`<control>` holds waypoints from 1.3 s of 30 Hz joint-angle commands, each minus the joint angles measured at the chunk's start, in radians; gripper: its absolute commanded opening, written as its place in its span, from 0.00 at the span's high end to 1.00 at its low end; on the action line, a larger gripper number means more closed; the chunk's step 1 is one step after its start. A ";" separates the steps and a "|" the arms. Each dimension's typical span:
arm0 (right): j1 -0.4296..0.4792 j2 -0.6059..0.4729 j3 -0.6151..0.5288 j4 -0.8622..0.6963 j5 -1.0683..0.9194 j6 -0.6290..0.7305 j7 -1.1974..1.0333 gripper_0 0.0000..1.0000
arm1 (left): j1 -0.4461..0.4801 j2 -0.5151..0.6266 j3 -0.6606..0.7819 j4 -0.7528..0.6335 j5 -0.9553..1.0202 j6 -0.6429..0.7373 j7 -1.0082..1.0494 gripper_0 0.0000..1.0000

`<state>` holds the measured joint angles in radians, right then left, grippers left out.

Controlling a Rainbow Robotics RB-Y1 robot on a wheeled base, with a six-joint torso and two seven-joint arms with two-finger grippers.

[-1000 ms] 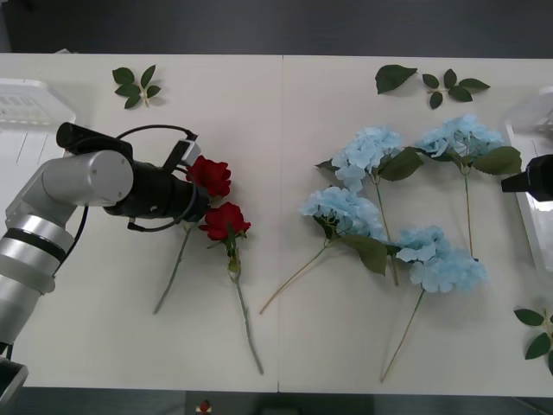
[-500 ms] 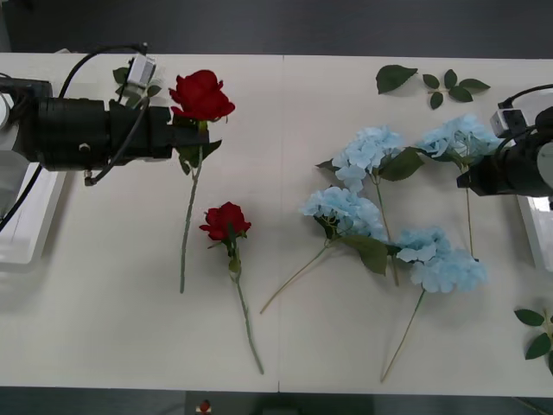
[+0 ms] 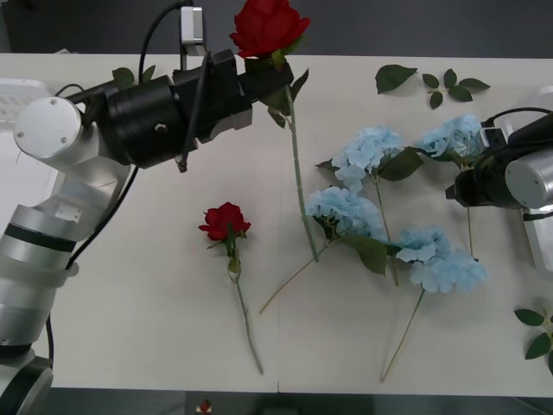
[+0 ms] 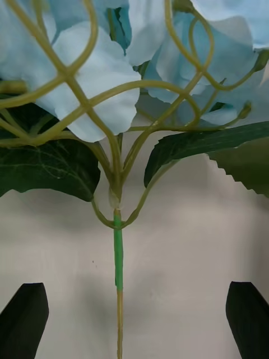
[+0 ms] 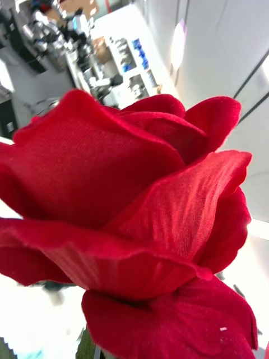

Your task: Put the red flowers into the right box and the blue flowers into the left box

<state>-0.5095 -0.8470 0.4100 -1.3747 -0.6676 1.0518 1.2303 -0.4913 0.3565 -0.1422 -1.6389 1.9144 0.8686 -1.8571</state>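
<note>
- One rose (image 3: pixel 267 24) is gripped by the left gripper (image 3: pixel 275 76), raised over the tabletop's (image 3: pixel 130 303) far edge.
- Right gripper (image 3: pixel 455 191) is held open astride a hydrangea (image 3: pixel 460 137) stem near the right edge.

One rose lies left of hydrangeas (image 3: pixel 380 203) (table (image 3: pixel 130 303)).

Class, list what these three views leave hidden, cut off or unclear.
- Left tool, front view: grip point masked by its own jaws.
- Left box, front view: mostly behind the left arm and past the edge.
- Right box, front view: cut by the edge.
- Right tool open around a blue flower.
</note>
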 commanded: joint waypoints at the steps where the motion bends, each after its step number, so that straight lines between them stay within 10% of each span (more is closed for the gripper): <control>1: -0.018 -0.014 -0.016 -0.010 -0.006 -0.004 0.037 0.08 | 0.046 -0.037 -0.063 -0.085 -0.031 -0.109 0.001 1.00; 24: -0.061 -0.377 -0.031 0.045 -1.127 -0.010 0.663 0.04 | 0.051 -0.039 -0.085 -0.090 -0.066 -0.125 -0.008 1.00; 39: 0.292 -0.400 -0.226 -0.184 -1.661 0.005 1.143 0.04 | 0.051 -0.082 -0.093 -0.088 -0.138 -0.137 0.001 1.00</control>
<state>-0.2422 -1.2203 0.1966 -1.4803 -2.3017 1.0628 2.3244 -0.4378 0.3039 -0.2376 -1.6961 1.7975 0.7453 -1.8573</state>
